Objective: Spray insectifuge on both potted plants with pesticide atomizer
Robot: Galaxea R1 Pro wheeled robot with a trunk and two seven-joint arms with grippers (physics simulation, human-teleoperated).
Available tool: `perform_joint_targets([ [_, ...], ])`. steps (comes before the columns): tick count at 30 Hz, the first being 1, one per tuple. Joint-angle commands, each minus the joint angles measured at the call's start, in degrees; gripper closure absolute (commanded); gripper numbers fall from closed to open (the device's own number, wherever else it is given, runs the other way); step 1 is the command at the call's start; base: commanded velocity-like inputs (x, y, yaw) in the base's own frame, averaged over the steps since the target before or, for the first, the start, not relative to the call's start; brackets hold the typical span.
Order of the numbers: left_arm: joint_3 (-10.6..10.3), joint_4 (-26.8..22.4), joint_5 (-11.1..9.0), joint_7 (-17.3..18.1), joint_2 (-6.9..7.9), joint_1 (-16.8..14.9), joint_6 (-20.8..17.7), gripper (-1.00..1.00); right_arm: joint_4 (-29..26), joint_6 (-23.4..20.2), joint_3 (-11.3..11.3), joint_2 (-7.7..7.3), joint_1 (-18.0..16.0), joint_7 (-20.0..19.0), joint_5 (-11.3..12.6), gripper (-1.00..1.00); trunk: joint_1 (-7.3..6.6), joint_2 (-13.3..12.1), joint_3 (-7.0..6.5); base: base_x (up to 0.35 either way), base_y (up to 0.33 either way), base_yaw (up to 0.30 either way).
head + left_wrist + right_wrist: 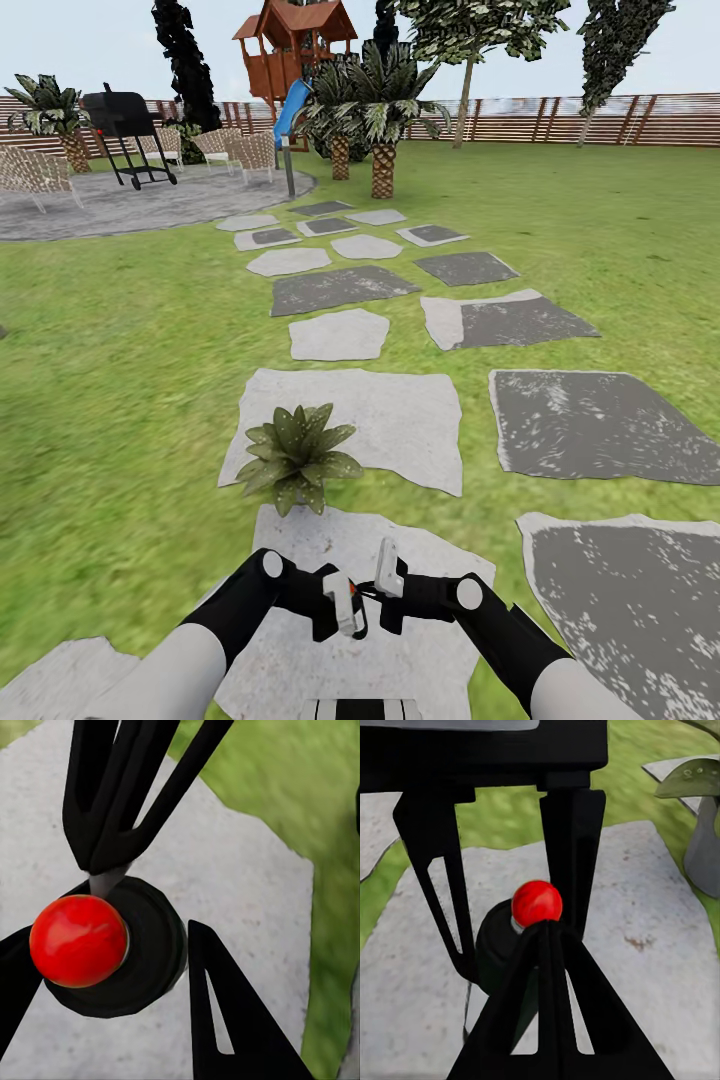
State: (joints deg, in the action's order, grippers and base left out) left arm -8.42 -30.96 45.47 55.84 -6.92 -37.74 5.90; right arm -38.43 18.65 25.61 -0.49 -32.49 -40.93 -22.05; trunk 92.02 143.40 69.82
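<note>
- Left gripper (345,608): I see its fingers clamp the pesticide atomizer (112,945) (red cap).
- Right gripper (385,590): closure unclear to me.
- Head and right wrist views: potted plant (297,455).

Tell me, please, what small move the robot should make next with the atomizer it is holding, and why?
Probably tip the atomizer forward toward the potted plant and start spraying. The bottle with its red nozzle sits between the left gripper and the right gripper, and the plant stands on the stepping stone just ahead of them.
</note>
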Motion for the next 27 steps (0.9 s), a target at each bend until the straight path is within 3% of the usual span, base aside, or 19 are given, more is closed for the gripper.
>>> perform_joint_targets([
  [1, 0.1, 0.0, 0.6, 0.1, -0.02, 0.0, 0.6, 1.00, -0.1, 0.3, 0.1, -0.04, 0.0, 0.2, -0.5, 1.00, -0.01, 0.0, 0.04, 0.000, 0.000, 0.000],
  [6, 0.1, 0.3, 0.5, 0.1, 0.09, 0.0, 0.6, 1.00, -0.1, 0.3, 0.1, -0.04, 0.0, 0.2, -0.5, 1.00, -0.01, 0.0, 0.04, 0.000, 0.000, 0.000],
  [9, 0.0, 0.5, 0.6, 0.1, 0.89, 0.0, 0.7, 1.00, 0.0, 0.3, 0.1, -0.04, 0.0, 0.2, -0.6, 1.00, -0.01, 0.0, 0.04, 0.000, 0.000, 0.000],
  [10, 0.0, 0.5, 0.8, 0.1, 1.79, 0.2, 0.7, 1.00, 0.1, 0.3, 0.1, -0.06, 0.0, 0.2, -0.6, 1.00, -0.01, 0.0, 0.04, 0.000, 0.000, 0.000],
  [13, -0.1, 0.5, 0.6, 0.1, 6.97, 0.4, 0.8, 1.00, 0.2, 0.3, 0.1, -0.07, 0.0, 0.2, -0.7, 1.00, -0.01, 0.0, 0.04, 0.000, 0.000, 0.000],
  [15, 0.0, 0.6, 0.5, 0.1, 9.55, 0.7, 0.8, 1.00, 0.2, 0.3, 0.1, -0.11, 0.0, 0.2, -0.7, 1.00, -0.01, 0.0, 0.04, 0.000, 0.000, 0.000],
  [17, 0.0, 0.6, 0.6, 0.1, 13.37, 2.1, 0.8, 1.00, 0.3, 0.3, 0.1, -0.19, 0.0, 0.2, -0.7, 1.00, -0.01, 0.0, 0.04, 0.000, 0.000, 0.000],
  [19, 0.0, 0.6, 0.6, 0.1, 15.40, 3.2, 0.8, 1.00, 0.3, 0.3, 0.1, -0.38, 0.0, 0.2, -0.7, 1.00, -0.01, 0.0, 0.04, 0.000, 0.000, 0.000],
  [20, 0.0, 0.6, 0.6, 0.1, 16.57, 4.1, 0.8, 1.00, 0.3, 0.3, 0.1, -0.56, 0.0, 0.2, -0.7, -1.00, -0.01, 0.0, 0.04, 0.000, 0.000, 0.000],
  [24, 0.0, 0.6, 0.7, -0.1, 20.78, 6.4, 0.7, 1.00, 1.3, 0.3, 0.0, -1.51, 0.0, 0.2, -0.7, -1.00, -0.01, 0.0, 0.04, 0.000, 0.000, 0.000],
  [26, 0.6, 1.8, 0.6, -0.5, 21.88, 6.8, 0.6, 1.00, 3.1, 0.3, -0.2, -2.43, 0.0, 0.5, -0.6, -1.00, -0.01, 0.0, 0.04, 0.000, 0.000, 0.000],
  [27, 1.9, 2.8, 0.4, -1.4, 22.07, 6.8, 0.6, 1.00, 4.5, 0.4, -0.3, -3.49, 0.0, 0.6, -0.5, -1.00, -0.01, 0.0, 0.04, 0.000, 0.000, 0.000],
])
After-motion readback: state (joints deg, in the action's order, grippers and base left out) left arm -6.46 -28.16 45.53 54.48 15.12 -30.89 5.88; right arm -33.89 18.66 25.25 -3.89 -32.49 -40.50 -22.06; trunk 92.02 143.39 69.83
